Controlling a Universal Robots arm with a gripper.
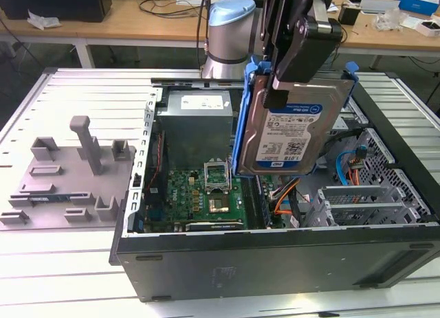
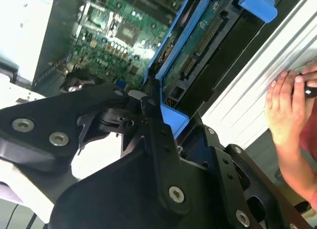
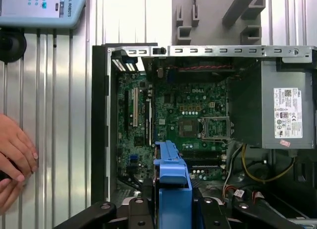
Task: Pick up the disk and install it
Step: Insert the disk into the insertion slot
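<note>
One disk (image 1: 292, 129), up in the air. The gripper (image 1: 297, 67) is clamped on its upper edge, jaws closed on the drive and its blue bracket. The disk hangs roughly upright and slightly tilted, with the label side facing the exterior view and the bracket framing both long sides.

It's held above the open computer case (image 1: 275, 263), toward the exterior view's right half of the case. The case lies on its side on the slatted metal counter (image 1: 62, 270), with a green motherboard (image 1: 206, 191) on the bottom and a grey power supply (image 1: 196, 122) just beside it at the far end.

The first wrist view looks down past the bracket's blue edge into the case — the motherboard is below. The second wrist view shows the drive's circuit-board side and connector edge.

A grey plastic fixture (image 1: 75, 167) with upright posts sits on the counter to the exterior view's left of the case. In both wrist views a person's hand (image 3: 15, 157) rests on the counter near the case wall. The robot base (image 1: 230, 36) stands behind the case.
</note>
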